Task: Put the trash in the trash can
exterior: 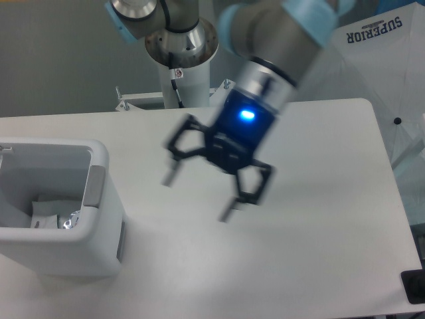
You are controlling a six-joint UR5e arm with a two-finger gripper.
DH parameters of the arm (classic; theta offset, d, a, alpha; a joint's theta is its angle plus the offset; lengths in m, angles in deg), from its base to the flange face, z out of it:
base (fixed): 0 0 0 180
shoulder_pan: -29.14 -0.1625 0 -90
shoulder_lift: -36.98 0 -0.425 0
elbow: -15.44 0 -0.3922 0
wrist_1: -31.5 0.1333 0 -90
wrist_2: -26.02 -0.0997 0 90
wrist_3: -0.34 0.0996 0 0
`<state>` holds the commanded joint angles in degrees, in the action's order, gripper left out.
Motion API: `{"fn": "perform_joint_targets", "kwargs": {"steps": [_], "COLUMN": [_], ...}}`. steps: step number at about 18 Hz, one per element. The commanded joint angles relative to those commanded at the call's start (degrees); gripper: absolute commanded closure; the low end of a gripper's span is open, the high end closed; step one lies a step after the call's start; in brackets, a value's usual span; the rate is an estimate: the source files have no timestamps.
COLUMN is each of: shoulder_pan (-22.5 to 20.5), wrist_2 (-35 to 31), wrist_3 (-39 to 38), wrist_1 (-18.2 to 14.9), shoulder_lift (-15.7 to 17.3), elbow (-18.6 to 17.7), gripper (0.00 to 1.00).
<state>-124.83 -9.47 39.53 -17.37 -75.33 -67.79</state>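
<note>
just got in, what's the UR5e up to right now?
The two-finger gripper is open and empty, hanging blurred above the middle of the white table, away from the boxy white plastic trash can at the left. Inside the bin, a white packet with labels and something shiny beside it are visible. No loose trash shows on the tabletop, so the drop-off looks done.

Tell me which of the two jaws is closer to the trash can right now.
The blurred one on the camera's left, its tip hanging nearer the trash can. The gripper is open and empty over the table.
</note>
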Motion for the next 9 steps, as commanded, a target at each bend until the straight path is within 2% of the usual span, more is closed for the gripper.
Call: {"fn": "perform_joint_targets", "kwargs": {"steps": [4, 7, 9], "shoulder_pan": [-1.0, -1.1, -1.0], "wrist_2": [-10.4, -18.7, -26.1], "wrist_3": [2.0, 3.0, 7.1], "wrist_1": [-0.1, -0.1, -0.1], "shoulder_lift": [-1.2, -3.6, -4.8], "elbow": [0.5, 1.3, 1.8], "gripper": [0.00, 0.00, 0.00]}}
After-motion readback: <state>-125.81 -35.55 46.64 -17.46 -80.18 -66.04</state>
